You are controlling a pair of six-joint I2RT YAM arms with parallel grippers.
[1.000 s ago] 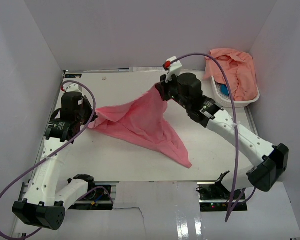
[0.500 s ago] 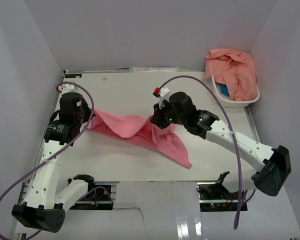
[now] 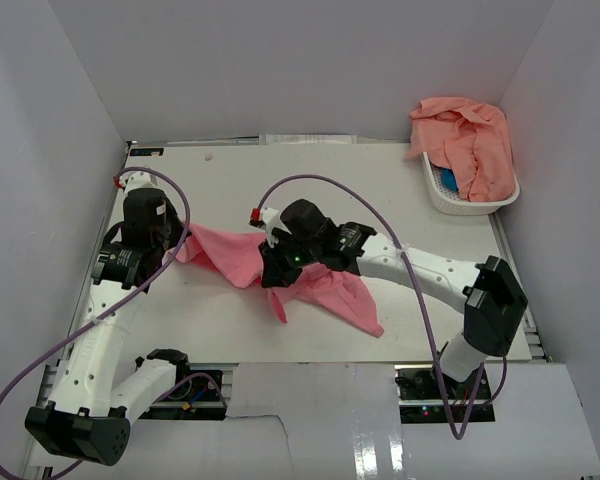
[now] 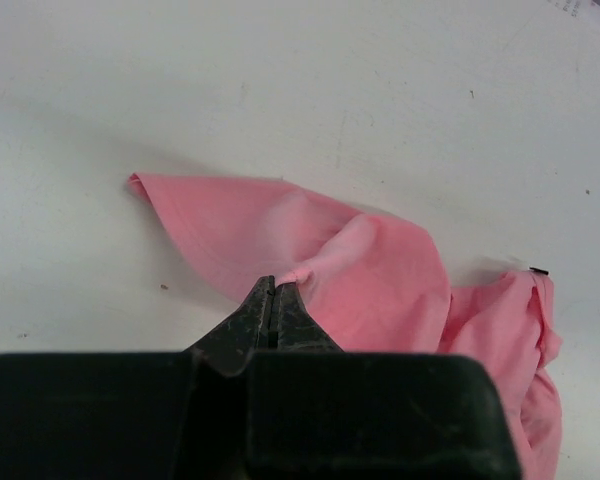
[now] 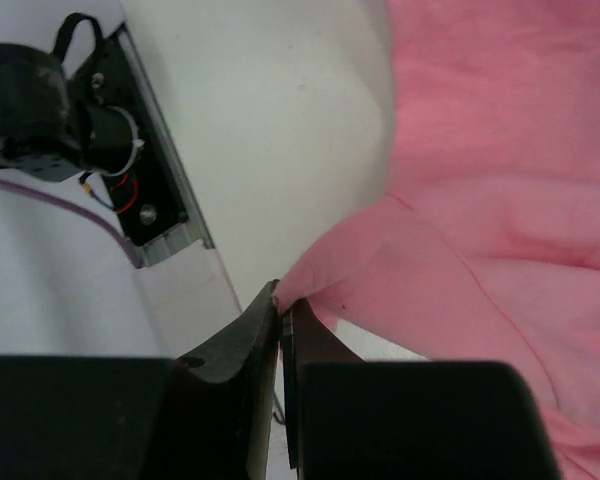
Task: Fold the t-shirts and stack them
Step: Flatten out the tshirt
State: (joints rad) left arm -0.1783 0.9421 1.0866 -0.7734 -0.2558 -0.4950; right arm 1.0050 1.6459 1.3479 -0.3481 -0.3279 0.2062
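A rose-pink t-shirt [image 3: 325, 285] lies bunched on the white table [image 3: 400, 190], folded over itself. My left gripper [image 3: 168, 250] is shut on the shirt's left edge; in the left wrist view the closed tips [image 4: 276, 288] pinch a fold of the pink cloth [image 4: 380, 270]. My right gripper [image 3: 277, 278] is shut on another edge near the shirt's middle front; in the right wrist view the closed tips [image 5: 280, 296] pinch a pink corner [image 5: 460, 200] above the table's front edge. More salmon t-shirts [image 3: 470, 135] are heaped in the basket.
A white slotted basket [image 3: 455, 195] stands at the back right corner with something blue inside. White walls enclose the table on three sides. The table's metal front rail and left arm base [image 5: 90, 130] show in the right wrist view.
My right gripper has carried its shirt edge from the back middle down and left across the shirt, folding the cloth over itself. The left gripper has stayed holding the left edge.
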